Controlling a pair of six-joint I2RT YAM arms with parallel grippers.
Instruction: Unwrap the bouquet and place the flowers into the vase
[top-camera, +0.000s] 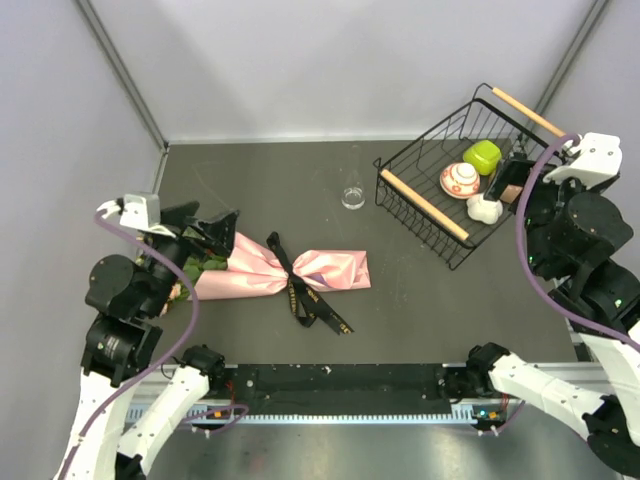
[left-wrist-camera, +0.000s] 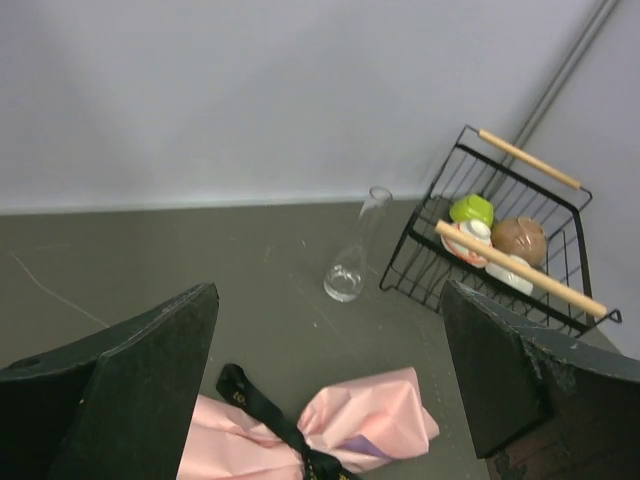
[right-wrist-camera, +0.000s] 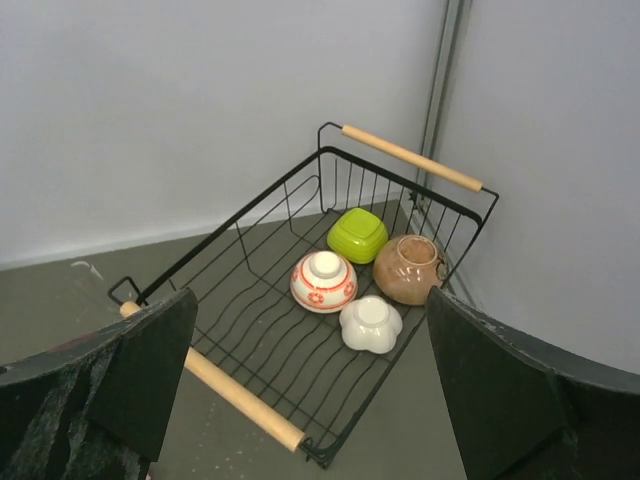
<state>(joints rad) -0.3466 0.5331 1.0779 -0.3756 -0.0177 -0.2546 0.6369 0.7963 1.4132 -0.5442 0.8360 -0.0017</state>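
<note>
Top external view: the bouquet (top-camera: 285, 272) lies tied on the table (top-camera: 430, 310), well apart from the vase (top-camera: 353, 197). Left gripper (top-camera: 208, 234), over its flower end, and right gripper (top-camera: 508, 178) both gape empty. Best pin the wrapper, then pull 1 black ribbon (top-camera: 305, 296) tail.

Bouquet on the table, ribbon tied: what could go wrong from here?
1. The ribbon is tied round the bouquet at its middle; a tug by the open left gripper may drag the whole bundle instead of untying it.
2. The vase is small, clear and narrow-necked, standing free near the basket; an off-centre insertion could tip it over.
</note>
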